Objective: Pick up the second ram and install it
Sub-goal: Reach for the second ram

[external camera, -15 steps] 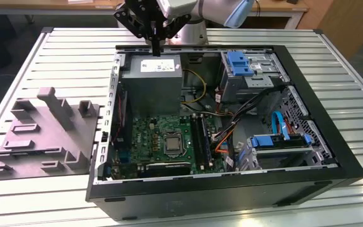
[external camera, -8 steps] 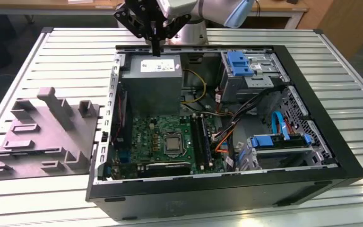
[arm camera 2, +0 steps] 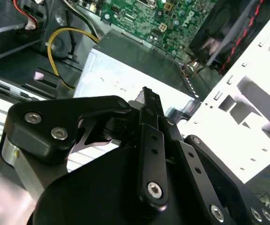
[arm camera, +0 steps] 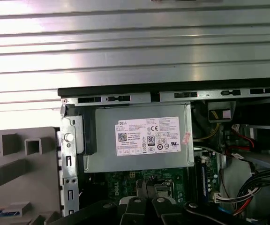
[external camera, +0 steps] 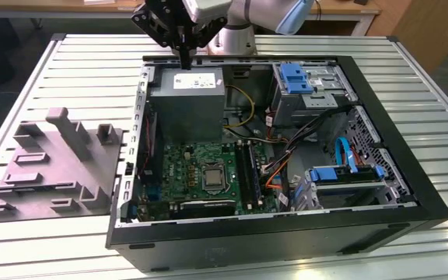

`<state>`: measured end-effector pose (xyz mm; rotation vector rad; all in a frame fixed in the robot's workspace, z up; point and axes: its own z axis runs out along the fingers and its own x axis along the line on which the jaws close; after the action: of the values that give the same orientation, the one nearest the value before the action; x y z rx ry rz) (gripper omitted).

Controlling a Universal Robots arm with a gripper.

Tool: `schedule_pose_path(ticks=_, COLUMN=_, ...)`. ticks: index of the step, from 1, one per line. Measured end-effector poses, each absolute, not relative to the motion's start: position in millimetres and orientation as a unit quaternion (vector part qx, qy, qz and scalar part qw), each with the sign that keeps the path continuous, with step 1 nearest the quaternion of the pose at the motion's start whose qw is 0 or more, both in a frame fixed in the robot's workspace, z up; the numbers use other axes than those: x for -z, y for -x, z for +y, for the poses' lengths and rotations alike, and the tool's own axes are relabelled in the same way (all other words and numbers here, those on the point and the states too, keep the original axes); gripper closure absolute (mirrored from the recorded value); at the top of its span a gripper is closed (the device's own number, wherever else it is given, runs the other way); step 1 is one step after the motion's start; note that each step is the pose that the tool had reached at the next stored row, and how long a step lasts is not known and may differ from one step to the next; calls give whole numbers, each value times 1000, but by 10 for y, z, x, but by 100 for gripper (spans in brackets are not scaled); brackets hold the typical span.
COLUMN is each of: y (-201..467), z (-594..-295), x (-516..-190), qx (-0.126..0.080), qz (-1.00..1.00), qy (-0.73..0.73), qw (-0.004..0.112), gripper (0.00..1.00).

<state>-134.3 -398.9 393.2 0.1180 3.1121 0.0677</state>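
My gripper (external camera: 185, 63) hangs over the rear edge of the open computer case (external camera: 395, 201), above the grey power supply (external camera: 185, 99). Its dark fingers (arm camera 2: 150, 110) are pressed together with nothing between them. In the first wrist view the gripper (arm camera: 146, 197) points down over the green motherboard (arm camera: 130, 180). A bluish strip that looks like the second ram (arm camera: 3, 212) lies in the grey fixture (arm camera: 13, 154) beside the case, well away from the gripper. The black memory slots (external camera: 246, 166) run beside the silver socket (external camera: 210, 175).
The grey fixture (external camera: 53, 169) with upright posts stands on the slatted metal table (external camera: 91, 64) at the exterior view's left of the case. Inside the case are yellow cables (external camera: 244, 105), blue drive brackets (external camera: 294, 79) and orange and blue wires (external camera: 275, 178).
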Motion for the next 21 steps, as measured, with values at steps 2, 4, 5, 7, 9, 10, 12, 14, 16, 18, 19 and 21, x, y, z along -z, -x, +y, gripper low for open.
schedule_pose_path(ticks=2, y=1400, z=-3990, x=-3932, qx=-22, qz=999, qy=-38, qw=14, gripper=90)
schedule_pose_path(ticks=4, y=1457, z=-3989, x=-3933, qx=-22, qz=999, qy=-38, qw=14, gripper=90)
schedule_pose_path(ticks=5, y=1485, z=-3989, x=-3932, qx=-22, qz=999, qy=-38, qw=14, gripper=90)
schedule_pose_path(ticks=7, y=1537, z=-3989, x=-3932, qx=-22, qz=999, qy=-38, qw=14, gripper=90)
schedule_pose_path(ticks=9, y=1592, z=-3989, x=-3932, qx=-22, qz=999, qy=-38, qw=15, gripper=90)
schedule_pose_path(ticks=10, y=1622, z=-3990, x=-3932, qx=-22, qz=999, qy=-38, qw=15, gripper=90)
schedule_pose_path(ticks=12, y=1687, z=-3989, x=-3932, qx=-22, qz=999, qy=-38, qw=15, gripper=90)
schedule_pose_path(ticks=14, y=1754, z=-3989, x=-3932, qx=-22, qz=999, qy=-38, qw=16, gripper=90)
schedule_pose_path(ticks=16, y=1819, z=-3989, x=-3932, qx=-22, qz=999, qy=-38, qw=16, gripper=90)
schedule_pose_path(ticks=18, y=1884, z=-3989, x=-3932, qx=-22, qz=999, qy=-38, qw=16, gripper=90)
schedule_pose_path(ticks=19, y=1917, z=-3989, x=-3932, qx=-22, qz=999, qy=-38, qw=17, gripper=90)
schedule_pose_path(ticks=21, y=1980, z=-3990, x=-3932, qx=-22, qz=999, qy=-38, qw=17, gripper=90)
